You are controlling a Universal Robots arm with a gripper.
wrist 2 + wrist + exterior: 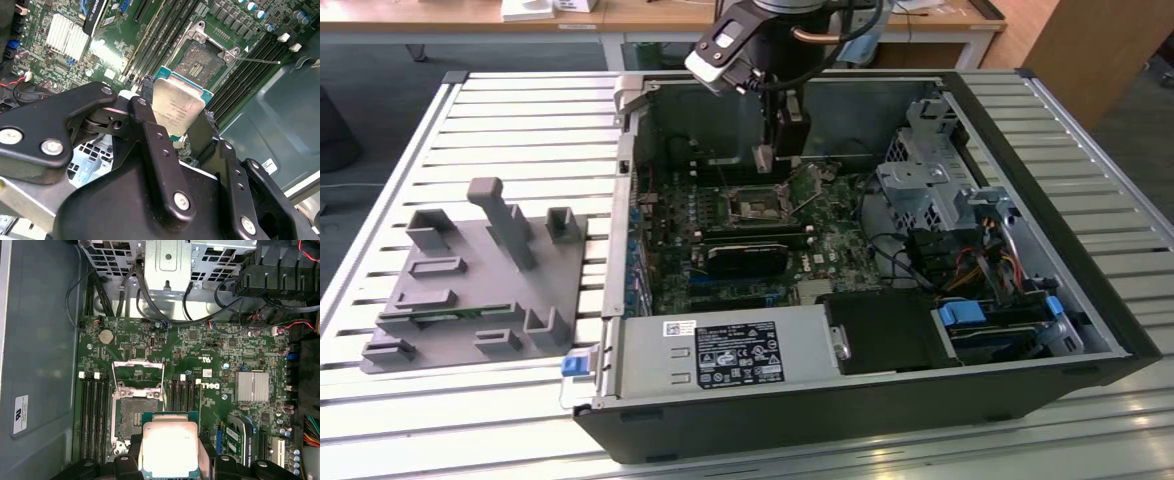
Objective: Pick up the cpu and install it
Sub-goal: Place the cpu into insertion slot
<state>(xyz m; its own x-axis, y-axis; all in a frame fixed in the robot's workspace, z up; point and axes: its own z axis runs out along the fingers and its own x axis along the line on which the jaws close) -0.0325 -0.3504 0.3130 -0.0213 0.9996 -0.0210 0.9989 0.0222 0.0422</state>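
The cpu (177, 105) is a flat square chip with a silver-grey top and a thin green rim. My gripper (175, 119) is shut on it, one black finger (148, 131) on each of two opposite edges. In the exterior view the gripper (771, 160) hangs inside the open computer case (1067, 270), a little above the motherboard and just behind the socket (757, 207). In the first wrist view the cpu (169, 447) sits beside the bare socket (136, 415), overlapping its edge, and the socket's metal frame (138, 371) is swung open. The socket (206, 59) holds nothing.
Dark memory slots (95, 405) flank the socket, with a finned heatsink (252, 386) nearby. A metal drive cage (941, 190), cables and a power supply (720, 355) crowd the case. A grey fixture block (467, 290) holding a green memory stick (447, 317) lies at the exterior view's left.
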